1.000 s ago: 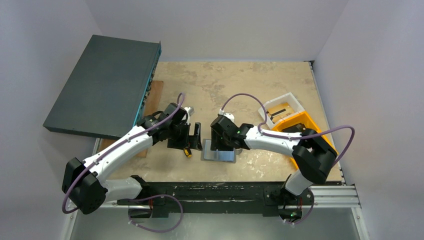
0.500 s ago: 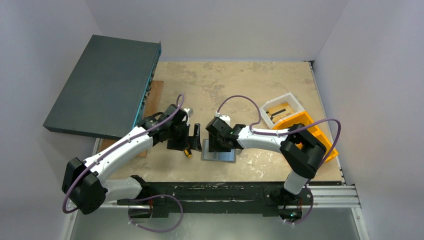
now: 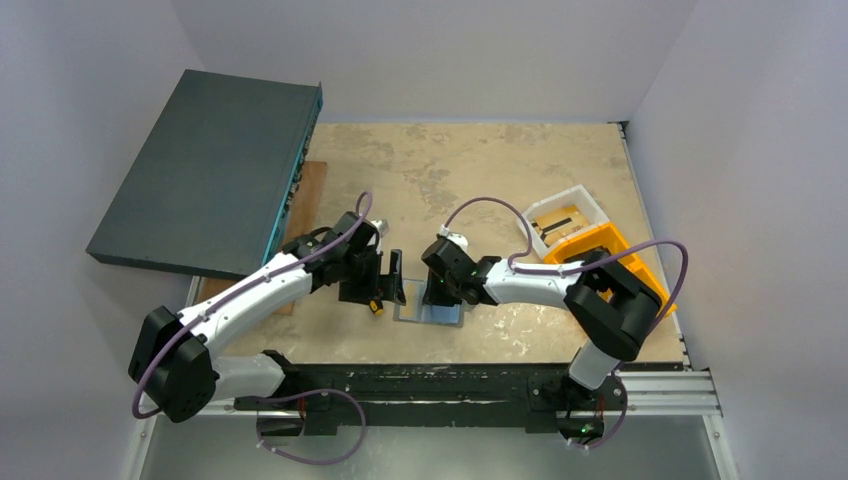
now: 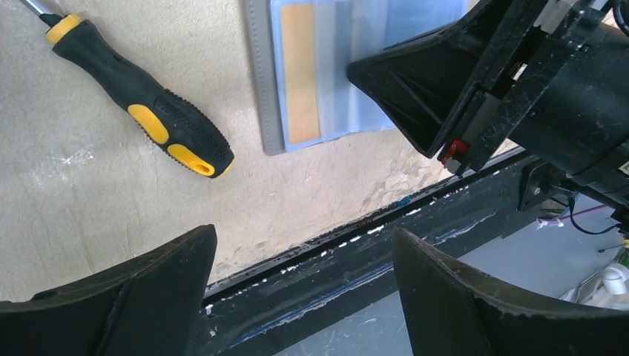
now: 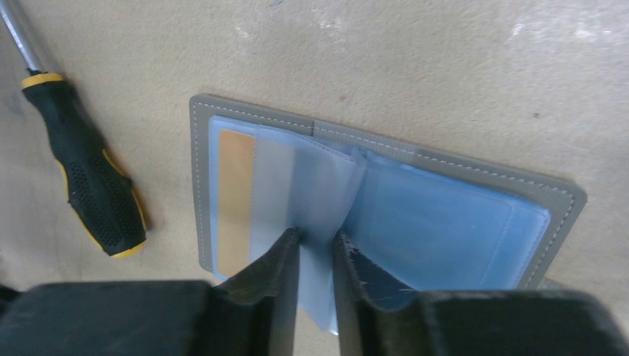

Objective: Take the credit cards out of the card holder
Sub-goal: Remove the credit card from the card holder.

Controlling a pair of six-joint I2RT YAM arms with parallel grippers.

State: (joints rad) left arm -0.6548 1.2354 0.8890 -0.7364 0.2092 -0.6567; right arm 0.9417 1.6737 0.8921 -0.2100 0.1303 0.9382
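We are finding the small grey bifold card holder [image 5: 460, 222] lying open and flat on the beige table [image 3: 450, 170], low in the centre of the top view. The right gripper [image 5: 315, 241], jaws narrow, is pinching a clear plastic leaf [image 5: 311, 185] at the holder's fold. The left gripper [image 4: 300, 233] is hanging wide open, holding nothing, beside a black-and-yellow-handled screwdriver [image 4: 148, 122] lying left of the holder.
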